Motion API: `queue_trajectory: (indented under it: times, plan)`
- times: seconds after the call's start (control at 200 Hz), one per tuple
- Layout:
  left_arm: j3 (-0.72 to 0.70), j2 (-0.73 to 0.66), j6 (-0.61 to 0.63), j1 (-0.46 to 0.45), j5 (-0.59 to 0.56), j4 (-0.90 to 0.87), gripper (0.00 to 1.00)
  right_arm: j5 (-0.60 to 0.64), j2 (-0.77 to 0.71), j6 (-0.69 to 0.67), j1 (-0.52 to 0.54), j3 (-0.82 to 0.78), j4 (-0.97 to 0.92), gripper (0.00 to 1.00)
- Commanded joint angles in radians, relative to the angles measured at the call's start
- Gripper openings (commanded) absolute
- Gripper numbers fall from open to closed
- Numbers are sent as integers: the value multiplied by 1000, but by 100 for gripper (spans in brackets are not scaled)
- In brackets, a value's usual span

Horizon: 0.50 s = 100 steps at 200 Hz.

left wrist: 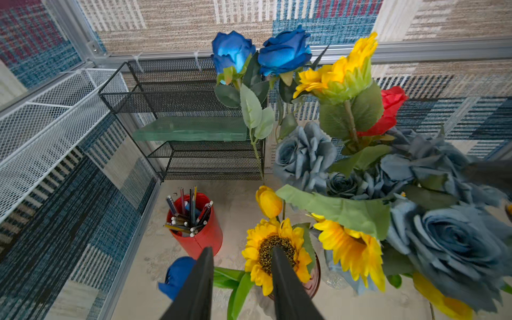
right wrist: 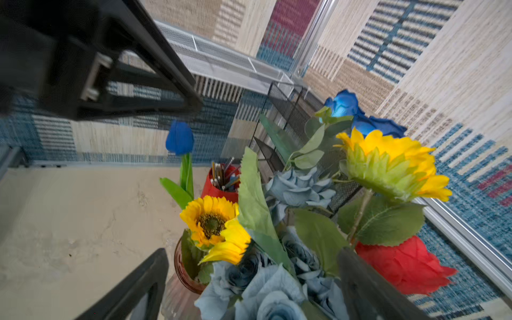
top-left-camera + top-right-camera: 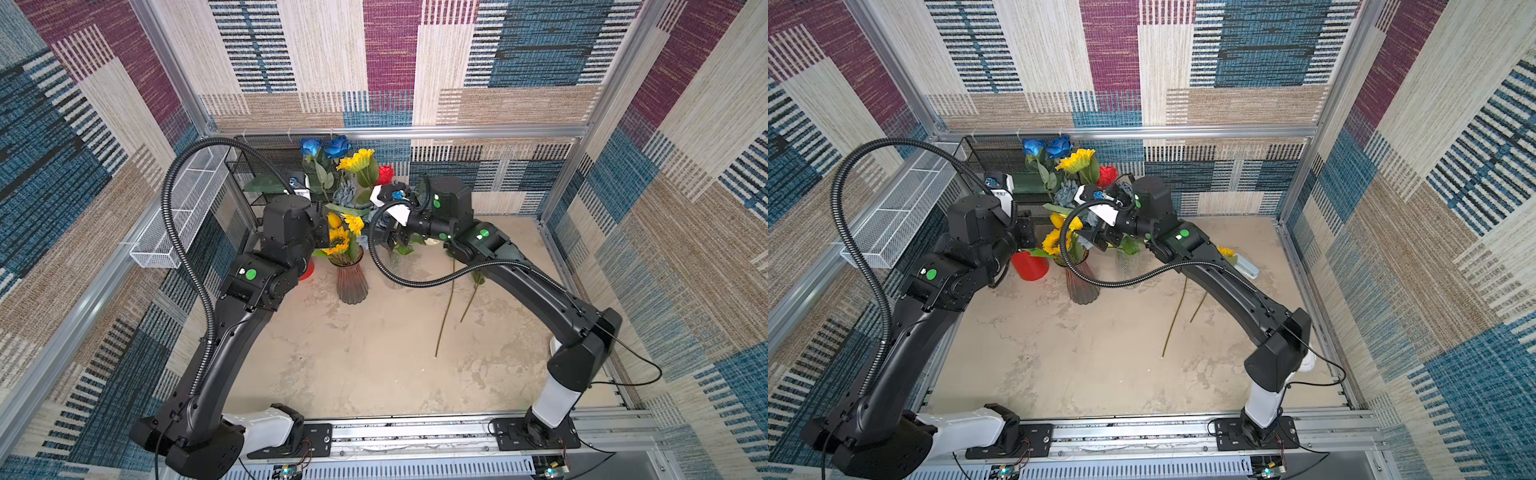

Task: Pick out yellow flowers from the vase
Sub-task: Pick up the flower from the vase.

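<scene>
At the bottom edge of both top views, the two arm bases sit on a metal rail point(image 3: 415, 434), and the table point(image 3: 353, 365) stretches up the frame beyond it. Right of centre, two loose stems point(image 3: 446, 309) lie flat on the table. They run up under the right arm, where a sunflower head point(image 3: 1226, 250) peeks out in a top view.

At centre frame the ribbed brown vase point(image 3: 351, 282) stands upright, holding two sunflowers point(image 3: 338, 243) and a yellow tulip bud point(image 3: 333, 219) low in the bunch. In the left wrist view the left tool point(image 1: 242, 250) hangs over them, its fingers point(image 1: 282, 271) partly apart with nothing between them. One tip overlaps a sunflower's dark centre, though contact cannot be told. In the right wrist view the right tool point(image 2: 253, 253) is spread wide over the grey-blue roses point(image 2: 277, 293), gripping nothing.

Left of the vase stands a red pencil cup point(image 3: 1030, 266). Higher in the frame a tall sunflower point(image 3: 357, 160) rises above the bunch, between the blue roses point(image 3: 326, 146) and the red rose point(image 3: 385, 173). A black mesh rack point(image 3: 274, 147) stands behind, upper left of centre.
</scene>
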Motion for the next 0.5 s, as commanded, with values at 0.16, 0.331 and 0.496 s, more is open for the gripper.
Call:
queue_trajectory:
  times: [0.16,0.331,0.496]
  plan:
    - [-76,-85,-133,55,-134,6,35,268,222,-49,110,330,-234,98]
    - [-104,-109,-128,70,-120,12,36,437,276,-19,165,368,-182,93]
    - [-107,-99,-134,75,-96,18,36,542,294,-39,205,380,-161,81]
